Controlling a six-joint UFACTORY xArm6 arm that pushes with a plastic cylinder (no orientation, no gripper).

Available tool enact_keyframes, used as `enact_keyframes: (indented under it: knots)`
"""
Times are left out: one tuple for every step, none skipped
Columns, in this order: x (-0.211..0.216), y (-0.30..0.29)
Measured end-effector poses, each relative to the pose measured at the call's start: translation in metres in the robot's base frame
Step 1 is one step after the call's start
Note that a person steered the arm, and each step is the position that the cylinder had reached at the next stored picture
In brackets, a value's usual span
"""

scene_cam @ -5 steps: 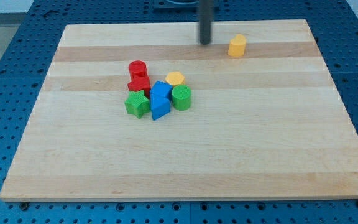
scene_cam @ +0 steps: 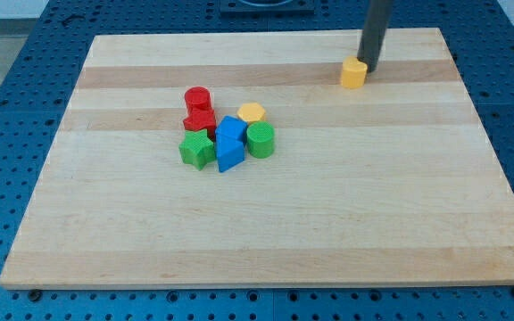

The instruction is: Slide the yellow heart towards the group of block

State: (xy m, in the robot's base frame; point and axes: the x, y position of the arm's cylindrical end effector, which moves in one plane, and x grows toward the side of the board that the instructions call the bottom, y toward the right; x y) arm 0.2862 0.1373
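Note:
The yellow heart (scene_cam: 353, 73) lies near the view's top right of the wooden board (scene_cam: 257, 223). My tip (scene_cam: 369, 68) rests just to the right of the heart, touching or almost touching its upper right side. The group of blocks sits left of centre: a red cylinder (scene_cam: 197, 97), a red block (scene_cam: 201, 119), a yellow hexagon (scene_cam: 252, 112), a green star (scene_cam: 197, 148), two blue blocks (scene_cam: 230, 143) and a green cylinder (scene_cam: 260, 140). The heart is well apart from the group, up and to the right.
The board lies on a blue perforated table (scene_cam: 7, 134). The board's top edge runs close behind the heart and the rod.
The rod has moved right, from left of the heart to its right side. The heart has shifted a little right and down. The group has not moved.

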Motion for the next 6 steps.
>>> enact_keyframes:
  knots:
    - [0.008, -0.034]
    - [0.024, -0.060]
    - [0.028, -0.075]
    - [0.031, -0.043]
    - [0.045, -0.032]
    - [0.056, -0.049]
